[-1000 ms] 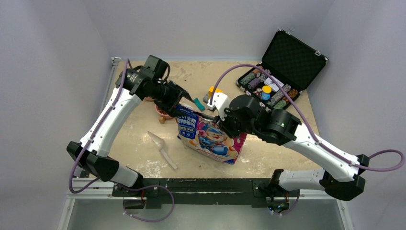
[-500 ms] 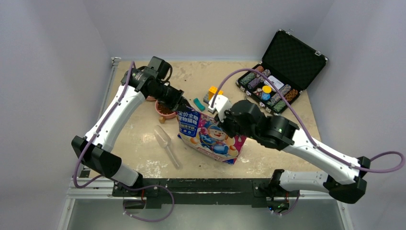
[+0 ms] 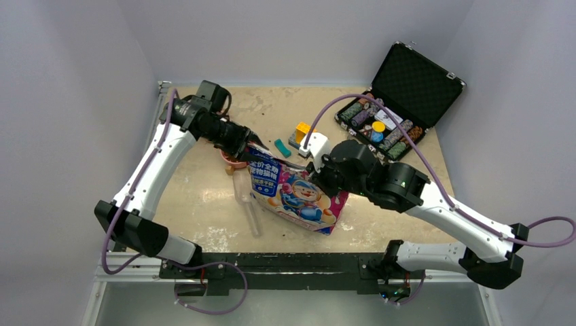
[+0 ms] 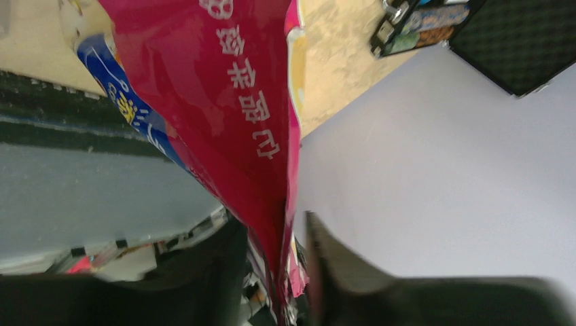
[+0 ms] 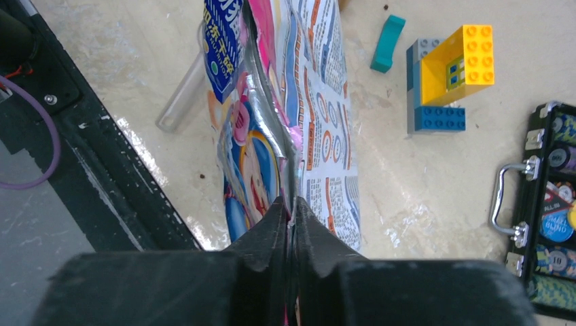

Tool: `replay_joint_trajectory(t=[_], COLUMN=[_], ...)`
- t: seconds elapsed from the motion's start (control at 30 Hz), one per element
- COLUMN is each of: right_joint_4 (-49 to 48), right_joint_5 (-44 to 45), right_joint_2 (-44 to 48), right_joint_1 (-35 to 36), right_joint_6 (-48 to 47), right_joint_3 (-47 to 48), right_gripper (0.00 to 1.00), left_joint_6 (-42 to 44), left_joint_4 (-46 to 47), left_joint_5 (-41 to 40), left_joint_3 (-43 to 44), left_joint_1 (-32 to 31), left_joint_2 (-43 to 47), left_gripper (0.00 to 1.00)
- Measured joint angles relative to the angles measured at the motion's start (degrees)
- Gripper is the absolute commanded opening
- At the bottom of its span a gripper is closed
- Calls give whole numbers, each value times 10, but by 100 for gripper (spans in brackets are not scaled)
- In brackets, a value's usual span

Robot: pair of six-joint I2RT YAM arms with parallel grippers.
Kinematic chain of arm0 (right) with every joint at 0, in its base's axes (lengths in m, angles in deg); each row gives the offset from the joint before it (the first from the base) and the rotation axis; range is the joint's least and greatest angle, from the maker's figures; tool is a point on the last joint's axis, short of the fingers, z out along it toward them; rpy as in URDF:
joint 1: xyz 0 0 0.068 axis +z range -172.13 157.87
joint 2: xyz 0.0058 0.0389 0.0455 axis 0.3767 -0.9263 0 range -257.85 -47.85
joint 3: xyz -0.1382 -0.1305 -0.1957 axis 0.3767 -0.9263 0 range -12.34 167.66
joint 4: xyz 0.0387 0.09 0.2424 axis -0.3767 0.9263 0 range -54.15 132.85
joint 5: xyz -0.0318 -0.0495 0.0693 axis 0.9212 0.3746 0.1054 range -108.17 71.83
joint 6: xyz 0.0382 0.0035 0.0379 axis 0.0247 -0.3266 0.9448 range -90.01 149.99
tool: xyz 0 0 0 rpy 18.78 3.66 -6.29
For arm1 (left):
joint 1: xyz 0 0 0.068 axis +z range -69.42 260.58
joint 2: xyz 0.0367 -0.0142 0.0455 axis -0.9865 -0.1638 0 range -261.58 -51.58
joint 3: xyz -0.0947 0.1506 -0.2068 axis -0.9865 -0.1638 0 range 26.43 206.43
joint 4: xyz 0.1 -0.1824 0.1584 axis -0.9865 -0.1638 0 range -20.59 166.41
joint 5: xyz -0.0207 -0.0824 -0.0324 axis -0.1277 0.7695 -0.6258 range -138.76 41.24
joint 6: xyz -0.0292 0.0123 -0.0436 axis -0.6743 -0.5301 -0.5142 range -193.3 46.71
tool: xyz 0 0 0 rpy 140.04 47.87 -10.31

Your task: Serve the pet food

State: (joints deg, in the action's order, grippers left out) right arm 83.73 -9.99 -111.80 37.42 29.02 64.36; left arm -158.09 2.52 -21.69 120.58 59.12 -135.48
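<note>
Food bag (image 3: 295, 193) hangs tilted between both grippers; right gripper (image 5: 290, 207) is pinched tight on its top edge, left gripper (image 4: 273, 225) straddles its other corner, jaws parted; clear scoop (image 3: 248, 204) lies just under the left gripper

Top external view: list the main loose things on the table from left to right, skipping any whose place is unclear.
clear plastic scoop → glossy pink-and-blue pet food bag → open black case of poker chips
</note>
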Motion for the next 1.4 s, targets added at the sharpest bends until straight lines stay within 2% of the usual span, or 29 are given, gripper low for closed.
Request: replay_joint_trajectory(t=[0.07,0.23,0.33,0.43,0.5,0.53,0.57,0.67,0.77,0.9,1.03,1.07,1.1,1.13,1.17,1.23,1.3,1.4], right_joint_4=[21,35,36,34,27,18,9,0,-20,-110,-125,-124,-120,-113,-100,-62,-38,-26], right_joint_5=[0,-1,1,23,56,77,104,172,181,48,-16,-22,-26,-29,-28,-26,-23,-12], right_joint_2=[-19,-60,-82,-98,-104,-106,-107,-113,-102,9,53,52,47,39,28,6,-11,-30], right_joint_1=[0,0,2,11,21,28,35,51,57,22,-7,-9,-11,-12,-12,-15,-13,3], right_joint_6=[-8,-28,-43,-56,-68,-75,-83,-92,-87,-40,2,10,15,17,16,12,-2,-23], right_joint_3=[26,64,70,70,69,68,66,65,48,-56,-87,-85,-80,-70,-57,-26,-1,18], right_gripper=[35,35,35,32,17,5,0,0,0,0,0,0,0,6,18,32,39,40], left_joint_6=[-5,-21,-28,-33,-40,-44,-45,-48,-52,-56,-46,-45,-44,-43,-43,-42,-41,-39], left_joint_4=[11,41,44,45,46,49,52,67,98,116,109,105,104,104,106,116,117,117], left_joint_5=[-14,-16,-18,-23,-25,-26,-29,-35,-20,28,49,50,51,53,53,37,20,4], left_joint_3=[5,8,18,26,27,26,26,15,-28,-80,-80,-80,-80,-80,-81,-81,-79,-76], left_joint_1=[-12,-90,-105,-105,-105,-105,-105,-99,-80,-58,-56,-55,-53,-52,-49,-25,-2,4], left_joint_2=[3,-17,-38,-46,-45,-45,-44,-36,-8,41,41,41,41,41,41,46,51,56], left_gripper=[54,54,48,30,13,2,0,0,0,0,0,8,20,31,38,43,43,45])
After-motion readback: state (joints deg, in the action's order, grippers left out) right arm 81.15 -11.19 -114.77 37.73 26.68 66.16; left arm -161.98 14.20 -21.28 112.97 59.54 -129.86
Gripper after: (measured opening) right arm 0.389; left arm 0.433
